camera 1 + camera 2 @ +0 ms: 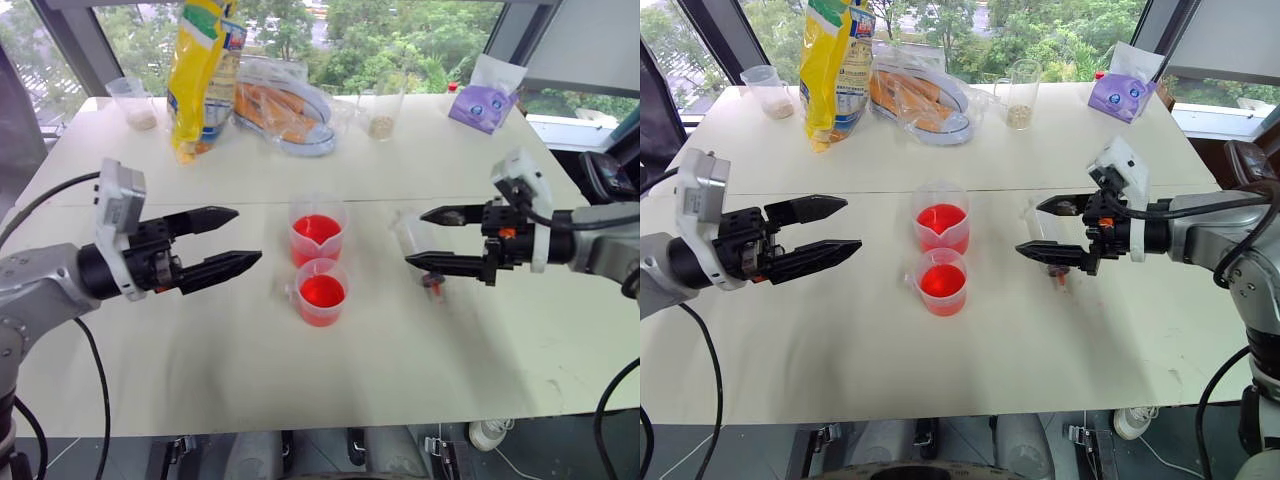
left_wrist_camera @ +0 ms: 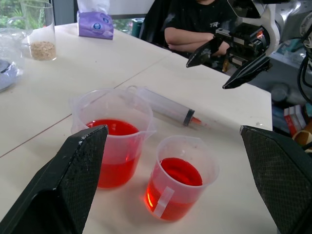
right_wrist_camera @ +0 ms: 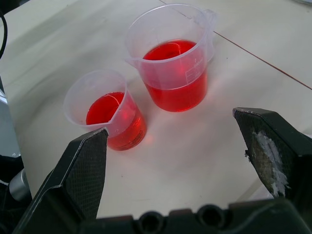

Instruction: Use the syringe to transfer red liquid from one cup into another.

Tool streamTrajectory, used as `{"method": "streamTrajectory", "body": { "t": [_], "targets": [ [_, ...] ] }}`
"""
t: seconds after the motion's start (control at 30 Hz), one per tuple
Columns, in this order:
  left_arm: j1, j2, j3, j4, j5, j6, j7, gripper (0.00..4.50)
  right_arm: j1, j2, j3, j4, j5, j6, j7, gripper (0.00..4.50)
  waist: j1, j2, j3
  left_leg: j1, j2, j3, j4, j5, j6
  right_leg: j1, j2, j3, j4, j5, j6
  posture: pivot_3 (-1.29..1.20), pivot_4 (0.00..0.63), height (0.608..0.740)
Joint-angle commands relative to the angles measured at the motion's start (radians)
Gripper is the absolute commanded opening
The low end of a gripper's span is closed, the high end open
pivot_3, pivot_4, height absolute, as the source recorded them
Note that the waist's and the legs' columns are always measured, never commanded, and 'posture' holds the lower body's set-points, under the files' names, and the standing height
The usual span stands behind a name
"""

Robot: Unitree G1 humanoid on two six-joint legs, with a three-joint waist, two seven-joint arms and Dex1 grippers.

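Right gripper [image 1: 432, 239]: jaws apart, poised over syringe [image 2: 165, 107] lying on table [image 1: 200, 360] beside cups [image 1: 319, 262]. Left gripper [image 1: 228, 240]: apart, empty. Risk: cups are easily toppled by a careless reach.

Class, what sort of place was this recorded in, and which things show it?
Probably an upper-floor office or lab: a plain white table by large windows over treetops, with snack bags and a tissue pack.
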Motion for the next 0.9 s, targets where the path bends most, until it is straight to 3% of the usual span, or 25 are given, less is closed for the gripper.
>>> {"method": "streamTrajectory", "body": {
  "t": [0.03,0.6,0.9],
  "targets": [
    [-0.012,0.003,0.021,-0.005,-0.025,-0.007,0.003,4.5,-0.024,0.0,-0.011,-0.015,0.004,-0.014,-0.009,4.46,0.0,0.0,0.0,0.0,0.0,0.0,0.0,0.0,0.0,0.0,0.0,0.0,0.0,0.0,0.0,0.0,0.15,0.74],
    [-0.015,0.004,0.017,0.003,-0.027,-0.014,0.001,4.5,-0.007,-0.021,-0.009,-0.019,0.014,0.038,-0.041,4.46,0.0,0.0,0.0,0.0,0.0,0.0,0.0,0.0,0.0,0.0,0.0,0.0,0.0,0.0,0.0,0.0,0.15,0.74],
    [-0.008,-0.027,-0.011,0.001,0.004,-0.037,-0.008,4.5,-0.136,0.007,0.082,0.066,-0.039,0.221,-0.181,4.46,-0.001,0.0,0.0,0.0,0.0,0.0,0.0,0.0,0.0,0.0,0.0,0.0,0.0,0.0,0.0,0.0,0.15,0.74]
  ]
}}
